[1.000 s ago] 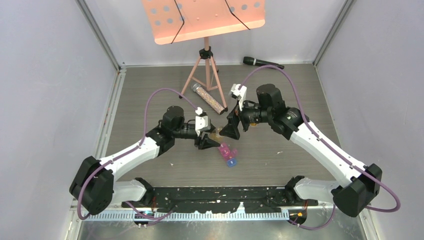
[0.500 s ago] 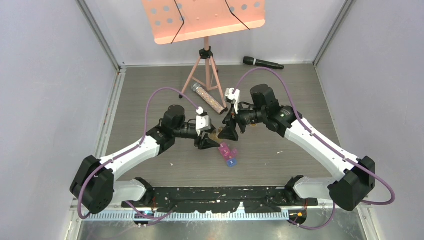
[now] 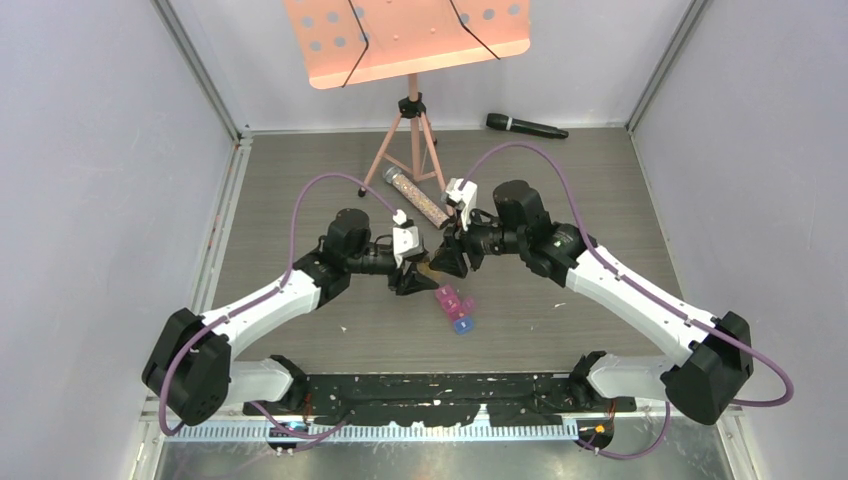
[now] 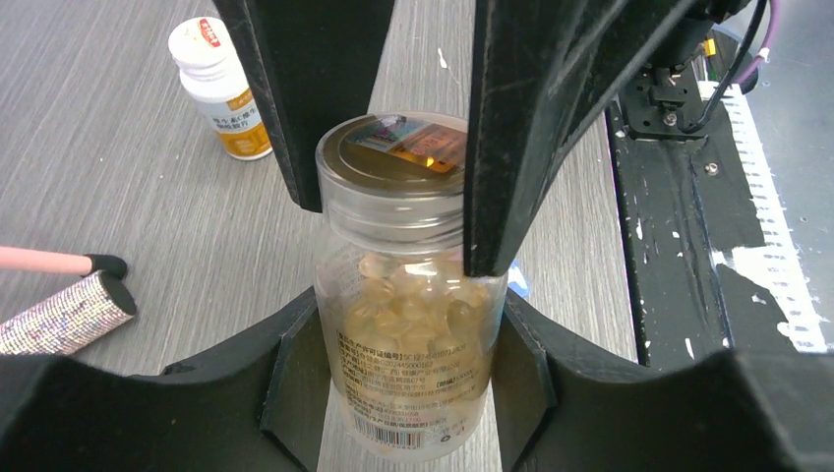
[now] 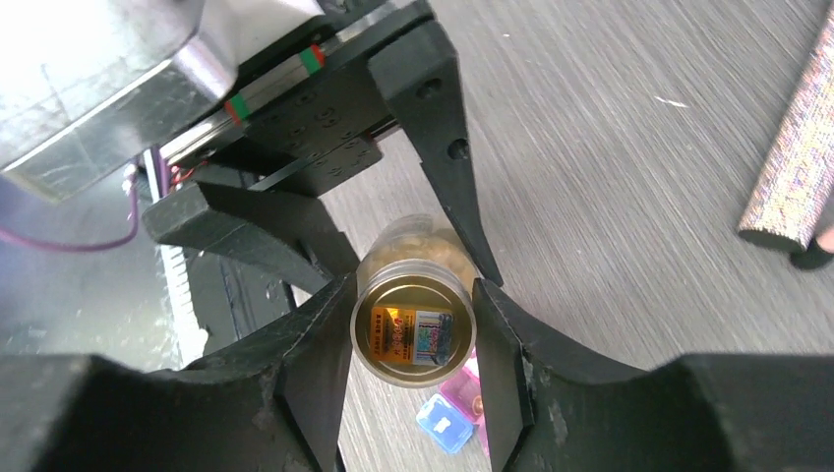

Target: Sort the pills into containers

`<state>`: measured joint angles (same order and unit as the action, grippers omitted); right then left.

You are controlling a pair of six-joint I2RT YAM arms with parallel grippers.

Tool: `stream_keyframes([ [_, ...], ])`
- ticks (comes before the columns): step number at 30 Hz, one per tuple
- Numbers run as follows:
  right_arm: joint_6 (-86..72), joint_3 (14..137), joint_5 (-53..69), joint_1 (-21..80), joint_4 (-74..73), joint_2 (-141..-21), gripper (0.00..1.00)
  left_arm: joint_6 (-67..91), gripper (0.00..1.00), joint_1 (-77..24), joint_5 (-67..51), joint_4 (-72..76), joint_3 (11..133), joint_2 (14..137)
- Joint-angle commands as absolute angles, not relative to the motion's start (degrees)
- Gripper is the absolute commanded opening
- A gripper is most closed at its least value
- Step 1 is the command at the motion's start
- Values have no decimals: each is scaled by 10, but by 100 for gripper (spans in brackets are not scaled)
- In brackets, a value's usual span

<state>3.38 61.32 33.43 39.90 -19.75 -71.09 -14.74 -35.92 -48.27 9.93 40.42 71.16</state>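
My left gripper is shut on a clear pill bottle full of yellow softgel pills and holds it upright well above the table. The bottle's gold cap is on. My right gripper comes from above, with its jaws closed against both sides of the cap. In the top view the two grippers, left and right, meet at the bottle. The pink, purple and blue pill box lies on the table just below them and also shows under the cap in the right wrist view.
A small white pill bottle stands beyond the held one. The clear bead tube lies by the music stand's tripod. A black microphone lies at the back wall. The black base rail runs along the near edge.
My right arm has moved left and down, bringing its gripper over the bottle's cap. My left gripper has kept the bottle in nearly the same place.
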Motion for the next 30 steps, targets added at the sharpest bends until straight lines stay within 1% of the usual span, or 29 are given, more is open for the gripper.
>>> stream_keyframes([
  [1, -107, 577, 214, 447, -92, -692, 51, -133, 0, -360, -442, 175, 419, 709],
  [2, -154, 576, 197, 460, -88, -694, 51, -129, 0, -362, -427, 192, 412, 709],
  [3, -212, 574, 150, 466, -82, -696, 50, -126, 0, -362, -410, 214, 405, 708],
  [4, -243, 572, 97, 474, -79, -697, 48, -124, 0, -362, -391, 227, 399, 707],
  [5, -311, 571, 73, 476, -80, -699, 45, -123, 0, -363, -375, 233, 394, 708],
  [6, -345, 568, 26, 478, -87, -699, 39, -125, 0, -365, -359, 235, 392, 709],
  [7, -406, 568, -1, 480, -93, -700, 37, -126, 0, -367, -346, 236, 391, 709],
  [8, -428, 569, -48, 485, -101, -700, 34, -126, 0, -367, -339, 238, 388, 709],
  [9, -451, 573, -66, 491, -105, -700, 34, -127, 0, -368, -334, 243, 384, 708],
  [11, -437, 591, -92, 494, -109, -698, 55, -121, 0, -369, -321, 251, 374, 707],
  [12, -423, 606, -87, 495, -106, -696, 75, -115, 0, -369, -313, 251, 371, 703],
  [13, -395, 616, -87, 495, -108, -690, 83, -108, 0, -368, -308, 250, 369, 699],
  [14, -378, 638, -88, 494, -120, -685, 94, -101, 0, -369, -303, 251, 365, 692],
  [15, -343, 649, -93, 493, -130, -682, 97, -97, 0, -369, -303, 254, 361, 688],
  [18, -275, 688, -100, 484, -175, -662, 95, -84, 0, -369, -308, 257, 359, 678],
  [24, -156, 653, -62, 461, -162, -586, 96, -75, 1, -369, -365, 246, 362, 662],
  [25, -137, 636, -37, 461, -153, -571, 97, -75, 1, -369, -379, 242, 363, 659],
  [27, -66, 616, 53, 461, -148, -552, 98, -79, 1, -369, -408, 231, 366, 650],
  [28, -23, 609, 131, 461, -148, -545, 99, -83, 1, -369, -422, 221, 369, 646],
  [30, 37, 592, 228, 461, -145, -528, 98, -96, 1, -369, -460, 196, 377, 639],
])
